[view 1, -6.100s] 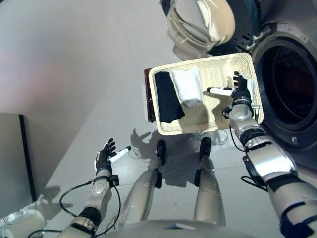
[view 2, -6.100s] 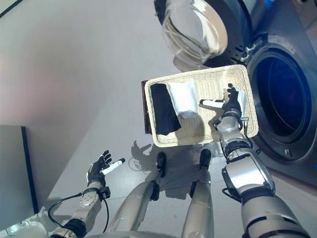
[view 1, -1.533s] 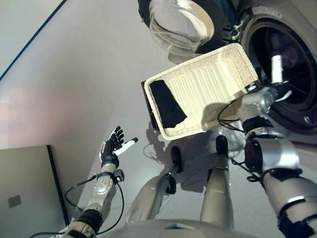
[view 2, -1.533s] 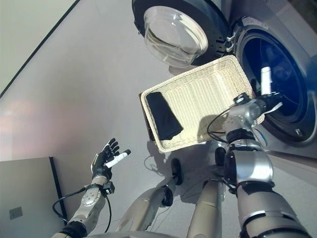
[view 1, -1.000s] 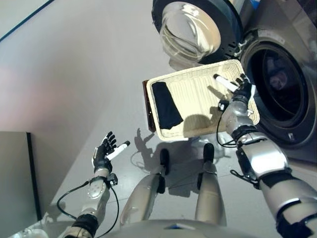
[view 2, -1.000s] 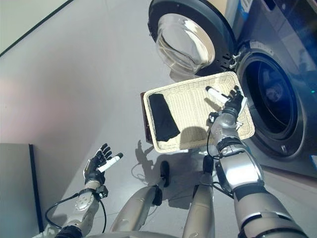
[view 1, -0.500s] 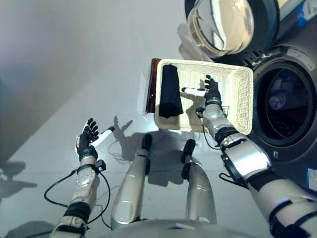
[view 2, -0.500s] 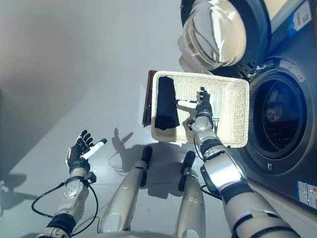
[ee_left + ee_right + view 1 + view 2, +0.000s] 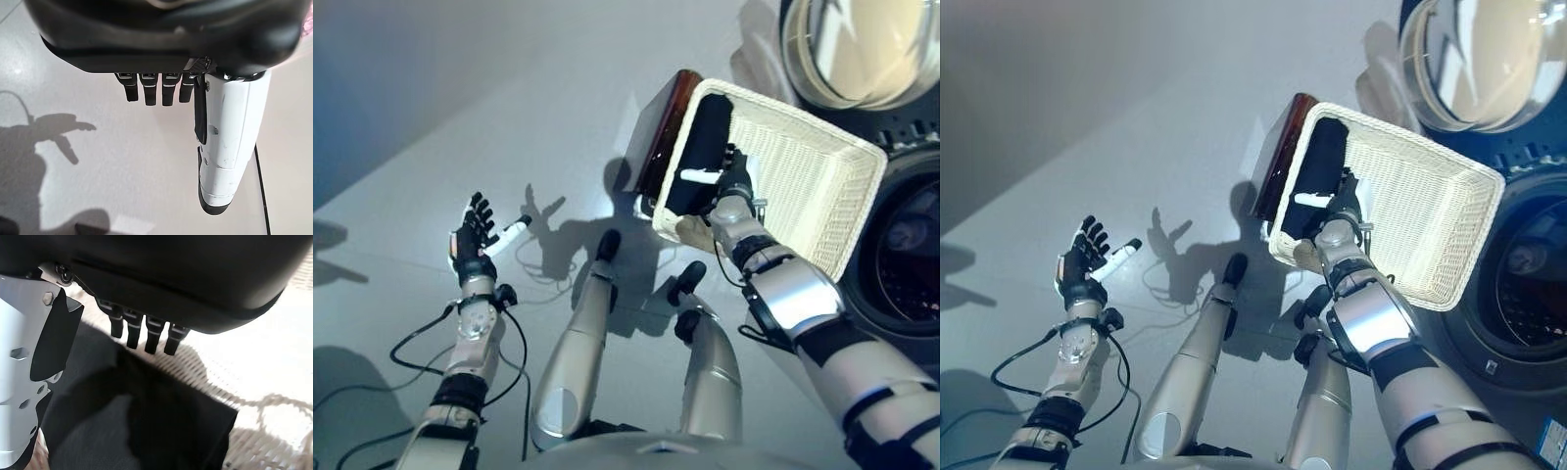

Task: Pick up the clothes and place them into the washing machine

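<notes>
A black cloth [image 9: 698,147] lies folded at the left end of the shallow wicker basket [image 9: 803,186], which rests on a low dark brown box [image 9: 658,127]. My right hand [image 9: 734,184] is open just over the cloth's near end, fingers straight and thumb out to the side. In the right wrist view the hand [image 9: 161,279] hangs close above the black cloth [image 9: 146,421] and the wicker [image 9: 274,372]. My left hand [image 9: 470,245] is open and empty over the floor at the left; it also shows in the left wrist view [image 9: 156,39].
The washing machine's round opening [image 9: 913,250] lies right of the basket. Its glass door [image 9: 862,44] stands open above the basket. Grey floor [image 9: 460,117] spreads to the left.
The camera has shifted. The white cloth seen in the basket earlier is gone from it. My right hand went to the drum, then came back across the basket to the black cloth.
</notes>
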Motion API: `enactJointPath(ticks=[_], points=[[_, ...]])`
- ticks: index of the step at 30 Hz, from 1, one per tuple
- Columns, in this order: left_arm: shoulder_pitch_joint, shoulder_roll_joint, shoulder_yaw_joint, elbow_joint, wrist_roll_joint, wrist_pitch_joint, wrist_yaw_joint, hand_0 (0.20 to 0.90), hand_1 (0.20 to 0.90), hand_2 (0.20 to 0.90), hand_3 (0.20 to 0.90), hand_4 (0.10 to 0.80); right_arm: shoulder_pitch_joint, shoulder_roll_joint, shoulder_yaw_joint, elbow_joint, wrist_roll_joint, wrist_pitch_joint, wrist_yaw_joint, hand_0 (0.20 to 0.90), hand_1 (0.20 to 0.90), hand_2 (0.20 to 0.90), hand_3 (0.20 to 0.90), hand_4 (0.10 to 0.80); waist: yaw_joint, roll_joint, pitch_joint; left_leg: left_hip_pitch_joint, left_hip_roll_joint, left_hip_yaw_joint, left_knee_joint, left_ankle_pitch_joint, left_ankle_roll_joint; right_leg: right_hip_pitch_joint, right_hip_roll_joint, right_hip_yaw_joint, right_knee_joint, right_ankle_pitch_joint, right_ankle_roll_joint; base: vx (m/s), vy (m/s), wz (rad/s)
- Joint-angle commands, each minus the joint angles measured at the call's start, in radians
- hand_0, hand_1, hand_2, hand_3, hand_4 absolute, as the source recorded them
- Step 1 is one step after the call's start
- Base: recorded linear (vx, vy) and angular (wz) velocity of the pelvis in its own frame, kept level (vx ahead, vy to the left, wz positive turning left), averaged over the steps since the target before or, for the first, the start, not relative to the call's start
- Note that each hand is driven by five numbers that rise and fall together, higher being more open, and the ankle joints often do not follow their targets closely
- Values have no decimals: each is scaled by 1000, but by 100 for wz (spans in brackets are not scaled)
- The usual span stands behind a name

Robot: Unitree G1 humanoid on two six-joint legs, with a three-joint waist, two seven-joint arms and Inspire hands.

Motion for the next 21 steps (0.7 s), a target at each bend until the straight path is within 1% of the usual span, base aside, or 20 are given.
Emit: enactJointPath(ticks=[1, 2, 3, 4, 5, 6, 7, 8, 11, 16, 21], points=[[-22, 50, 27, -92, 38, -65, 57, 900, 900, 900, 900, 800, -108, -98, 43, -3, -66, 9, -10, 900, 900, 900, 900, 800, 50, 84, 11, -57, -68, 35, -32, -17, -21, 7, 16, 20, 55, -126, -14, 9, 51, 3], [-29, 49, 24, -93, 40, -67, 63, 900, 900, 900, 900, 800, -119, -106, 40, -4, -63, 10, -11, 505, 505, 505, 505, 518, 49, 89, 16, -65, -70, 36, -30, -17, -21, -3, 14, 24, 62, -127, -15, 13, 72, 8], [-36, 44, 18, -89, 43, -69, 72, 900, 900, 900, 900, 800, -126, -113, 34, -6, -61, 10, -16, 455, 455, 455, 455, 482, 50, 94, 21, -74, -71, 40, -24, -17, -20, -15, 11, 27, 70, -127, -15, 4, 66, 10], [-36, 38, 9, -88, 45, -70, 75, 900, 900, 900, 900, 800, -121, -117, 35, -8, -62, 9, -18, 428, 428, 428, 428, 463, 51, 98, 25, -81, -72, 42, -21, -17, -19, -21, 9, 30, 74, -128, -16, 14, 52, 10], [-33, 33, 4, -89, 48, -72, 79, 900, 900, 900, 900, 800, -126, -121, 35, -7, -65, 8, -21, 351, 351, 351, 351, 408, 51, 102, 28, -88, -73, 44, -15, -18, -18, -29, 7, 32, 82, -130, -17, 15, 41, 5], [-30, 28, -4, -86, 48, -73, 82, 900, 900, 900, 900, 800, -132, -126, 36, -6, -69, 9, -25, 304, 304, 304, 304, 375, 51, 105, 29, -92, -75, 44, -14, -18, -16, -33, 4, 32, 84, -132, -17, 0, 0, 0], [-36, 21, -16, -74, 50, -74, 84, 900, 900, 900, 900, 800, -130, -128, 31, -3, -72, 11, -26, 222, 222, 222, 222, 316, 50, 108, 31, -94, -77, 44, -13, -18, -16, -36, 1, 31, 87, -133, -17, 0, 0, 0], [-35, 20, -22, -70, 49, -74, 84, 900, 900, 900, 900, 800, -135, -134, 32, 0, -72, 13, -29, 200, 200, 200, 200, 300, 51, 113, 30, -96, -79, 45, -15, -18, -16, -39, 1, 32, 88, -133, -17, 0, 0, 0], [-26, 12, -40, -74, 56, -79, 89, 900, 900, 900, 900, 800, -131, -150, 29, 11, -87, 18, -32, 200, 200, 200, 200, 300, 51, 124, 28, -94, -80, 47, -27, -14, -15, -40, -3, 39, 80, -129, -15, 0, 0, 0], [-13, 5, -67, -68, 70, -79, 93, 900, 900, 900, 900, 800, -110, -173, 12, 20, -95, 21, -41, 200, 200, 200, 200, 300, 48, 131, 23, -85, -79, 52, -40, -9, -11, -37, -5, 48, 63, -118, -11, 0, 0, 0], [11, 3, -86, -57, 86, -77, 85, 900, 900, 900, 900, 800, -74, -214, -10, 25, -101, 27, -47, 200, 200, 200, 200, 300, 44, 145, 4, -57, -81, 59, -75, 1, -12, -18, -9, 60, 34, -101, -4, 3, 3, -3]])
